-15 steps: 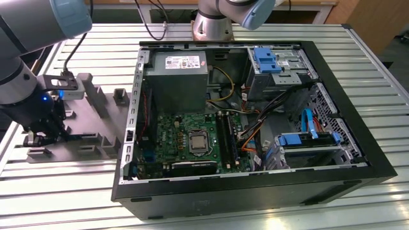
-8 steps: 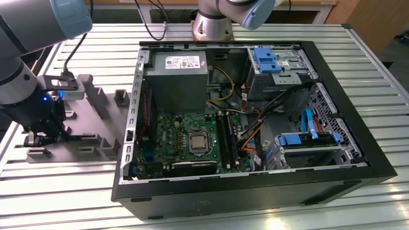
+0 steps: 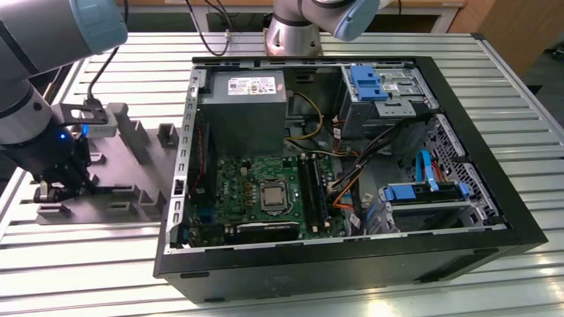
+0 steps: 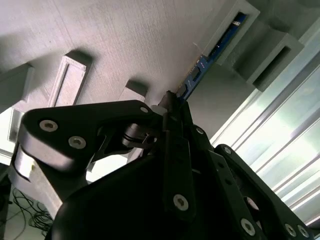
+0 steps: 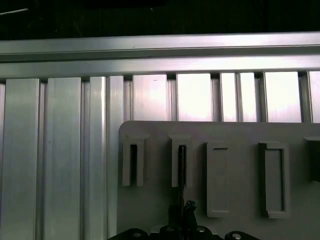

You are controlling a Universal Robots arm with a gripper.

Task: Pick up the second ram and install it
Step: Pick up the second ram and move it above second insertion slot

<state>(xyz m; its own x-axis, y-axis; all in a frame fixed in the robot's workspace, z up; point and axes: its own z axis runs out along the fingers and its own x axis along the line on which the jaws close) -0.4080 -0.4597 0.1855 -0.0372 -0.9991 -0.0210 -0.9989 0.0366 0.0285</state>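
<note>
Exterior view: my gripper (image 3: pixel 55 191) sits low over holder tray (image 3: pixel 132 198), at the exterior view's left of PC case (image 3: pixel 352 264). Second wrist view: fingers pinched on second ram (image 4: pixel 202 65). First wrist view: ram edge-on in grey block (image 5: pixel 173 160). Risk: off-centre grip, so the stick may tilt and jam in its slot.

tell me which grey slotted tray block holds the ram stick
The narrow grey block facing the gripper; only its slot has a thin dark memory stick running out.
</note>
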